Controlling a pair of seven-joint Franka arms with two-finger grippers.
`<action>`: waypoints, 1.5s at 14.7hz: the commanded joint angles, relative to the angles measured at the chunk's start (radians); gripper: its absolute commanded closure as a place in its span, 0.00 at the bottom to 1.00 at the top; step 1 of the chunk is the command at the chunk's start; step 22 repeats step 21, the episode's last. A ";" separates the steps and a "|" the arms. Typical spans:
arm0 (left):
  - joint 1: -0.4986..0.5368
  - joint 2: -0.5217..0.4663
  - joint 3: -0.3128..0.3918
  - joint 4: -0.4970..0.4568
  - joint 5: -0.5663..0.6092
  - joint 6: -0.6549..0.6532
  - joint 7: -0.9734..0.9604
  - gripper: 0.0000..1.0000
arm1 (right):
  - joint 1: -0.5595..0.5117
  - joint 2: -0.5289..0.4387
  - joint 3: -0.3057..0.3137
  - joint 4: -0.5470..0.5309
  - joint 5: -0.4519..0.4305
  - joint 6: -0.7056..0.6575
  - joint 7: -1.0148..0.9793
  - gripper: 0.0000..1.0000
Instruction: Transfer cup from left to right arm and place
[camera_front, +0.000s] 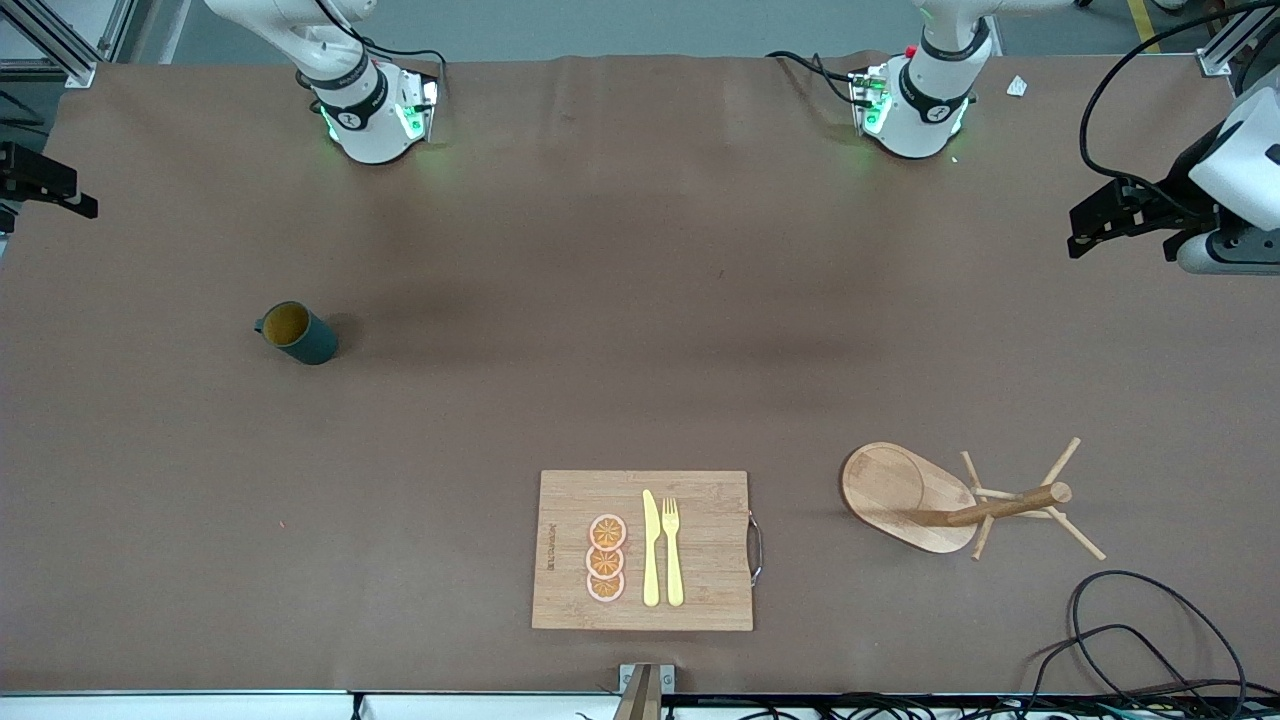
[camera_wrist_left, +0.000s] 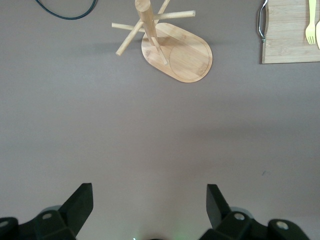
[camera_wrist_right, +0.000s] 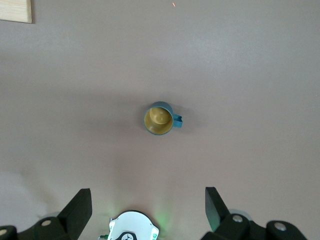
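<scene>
I see the small dark teal-green mug with a loop handle (camera_front: 298, 333) upright on the brown table (camera_front: 640, 300), about nine o'clock, toward the right arm's end. Both end effectors, left (camera_wrist_left: 149, 200) and right (camera_wrist_right: 148, 202), hang open and empty. Nothing is grasped yet; next, I judge, is reaching the mug.

bench (camera_front: 640, 300) is covered in a matt brown sheet, looks like paper or thin felt, a bit creased. cup (camera_front: 298, 333) is smooth dark teal, slightly satin, tan inside. board (camera_front: 642, 550) and rack (camera_front: 950, 497) are pale bamboo-type wood, smooth; the board has a thin metal handle. knife (camera_front: 651, 549) and fork (camera_front: 672, 552) look like yellow plastic.
</scene>
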 joint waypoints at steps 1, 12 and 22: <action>0.003 -0.023 -0.003 -0.022 -0.014 -0.010 0.001 0.00 | 0.003 -0.004 0.012 -0.006 -0.012 -0.002 0.040 0.00; 0.002 -0.061 -0.005 -0.068 -0.012 0.056 -0.032 0.00 | 0.029 -0.055 0.066 -0.048 -0.024 0.061 0.291 0.00; 0.003 -0.055 -0.003 -0.066 -0.012 0.057 -0.033 0.00 | 0.026 -0.053 0.082 0.015 -0.033 0.006 0.264 0.00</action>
